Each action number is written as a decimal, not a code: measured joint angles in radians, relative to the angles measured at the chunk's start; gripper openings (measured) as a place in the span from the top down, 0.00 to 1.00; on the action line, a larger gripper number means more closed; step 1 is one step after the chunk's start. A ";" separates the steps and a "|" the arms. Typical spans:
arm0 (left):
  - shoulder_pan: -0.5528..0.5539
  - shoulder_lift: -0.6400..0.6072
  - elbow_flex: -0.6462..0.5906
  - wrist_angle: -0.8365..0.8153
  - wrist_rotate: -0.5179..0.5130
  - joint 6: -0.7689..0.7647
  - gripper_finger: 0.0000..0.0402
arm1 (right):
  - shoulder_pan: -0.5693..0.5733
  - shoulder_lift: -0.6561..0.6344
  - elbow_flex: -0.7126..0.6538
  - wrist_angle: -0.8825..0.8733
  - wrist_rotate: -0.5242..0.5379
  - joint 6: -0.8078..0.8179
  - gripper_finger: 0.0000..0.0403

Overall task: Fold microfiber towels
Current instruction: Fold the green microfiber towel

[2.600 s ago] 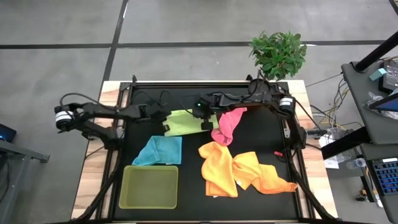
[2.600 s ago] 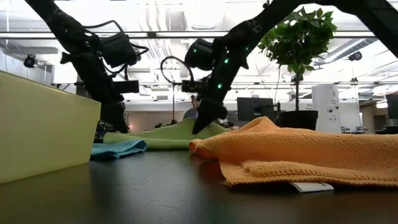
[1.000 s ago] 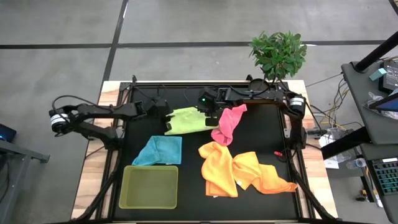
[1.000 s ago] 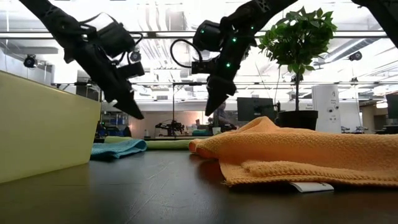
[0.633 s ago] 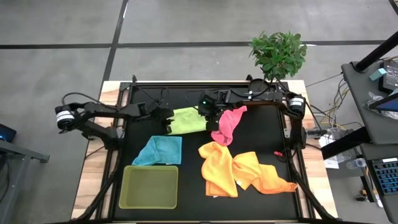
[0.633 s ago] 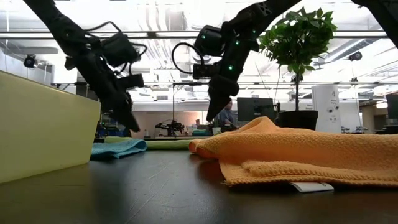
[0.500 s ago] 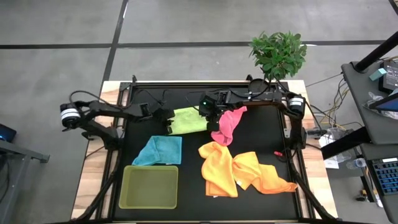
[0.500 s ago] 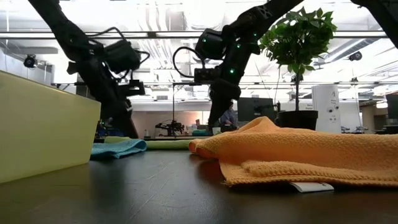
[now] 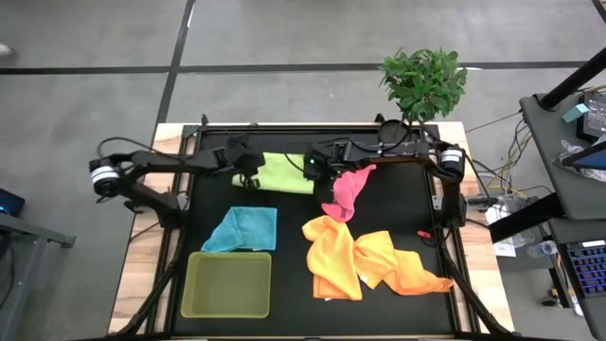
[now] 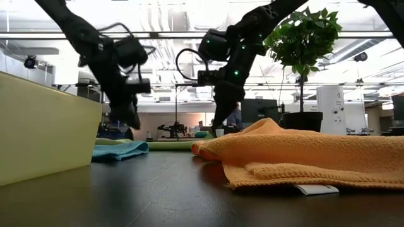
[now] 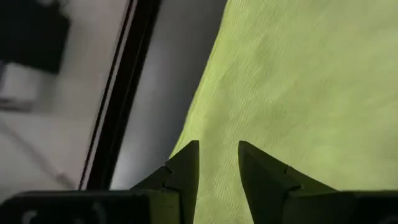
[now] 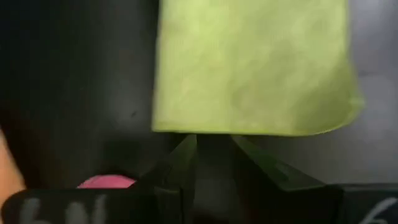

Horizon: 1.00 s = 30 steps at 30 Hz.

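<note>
A lime green towel (image 9: 284, 173) lies flat as a small rectangle at the far middle of the black table. My left gripper (image 9: 249, 172) hangs over its left edge. In the left wrist view (image 11: 217, 158) its fingers stand narrowly open, and green cloth (image 11: 292, 81) shows in the gap. My right gripper (image 9: 315, 172) is at the towel's right edge. In the right wrist view (image 12: 214, 146) its fingertips are a little apart, just short of the towel's edge (image 12: 249, 127). In the low view both grippers (image 10: 131, 123) (image 10: 221, 126) point down, slightly above the table.
A pink towel (image 9: 348, 188) lies crumpled just right of my right gripper. A light blue towel (image 9: 244, 229) and two orange-yellow towels (image 9: 333, 258) (image 9: 398, 265) lie nearer the front. The lime tray (image 9: 227, 284) stands at the near left, and a potted plant (image 9: 424, 83) at the far right.
My left gripper dipped toward the near edge beside the lime towel's left edge. It then swung back toward the far edge, rolling as it went. My right gripper has sunk a little over the towel's right edge. The towel stays flat on the table.
</note>
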<state>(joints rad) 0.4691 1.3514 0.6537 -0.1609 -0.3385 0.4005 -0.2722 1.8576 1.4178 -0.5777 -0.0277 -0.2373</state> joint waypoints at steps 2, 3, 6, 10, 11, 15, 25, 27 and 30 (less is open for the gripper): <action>-0.008 -0.049 0.011 0.017 0.096 -0.019 0.76 | 0.018 -0.002 -0.025 0.006 0.000 0.014 0.78; -0.012 -0.075 0.012 0.023 0.146 -0.038 0.76 | 0.027 -0.003 -0.037 0.015 0.000 0.023 0.78; -0.031 -0.126 0.010 0.027 0.242 -0.115 0.76 | 0.055 -0.004 -0.069 0.020 0.001 0.051 0.79; -0.082 -0.167 0.005 0.030 0.255 -0.196 0.76 | 0.096 -0.011 -0.120 0.058 0.001 0.081 0.79; -0.098 -0.168 0.003 0.029 0.255 -0.211 0.76 | 0.106 -0.017 -0.131 0.071 0.001 0.088 0.79; -0.167 -0.157 0.000 0.067 0.256 -0.266 0.76 | 0.145 -0.053 -0.187 0.144 0.002 0.122 0.79; -0.284 -0.088 -0.006 0.218 0.257 -0.294 0.76 | 0.196 -0.182 -0.355 0.428 0.053 0.252 0.80; -0.290 -0.075 -0.006 0.234 0.257 -0.317 0.76 | 0.196 -0.207 -0.385 0.459 0.057 0.279 0.80; -0.289 -0.039 -0.006 0.304 0.258 -0.359 0.76 | 0.197 -0.254 -0.430 0.483 0.076 0.295 0.80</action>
<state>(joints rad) 0.1802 1.3125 0.6479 0.1426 -0.0809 0.0416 -0.0755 1.6035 0.9879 -0.0946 0.0485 0.0576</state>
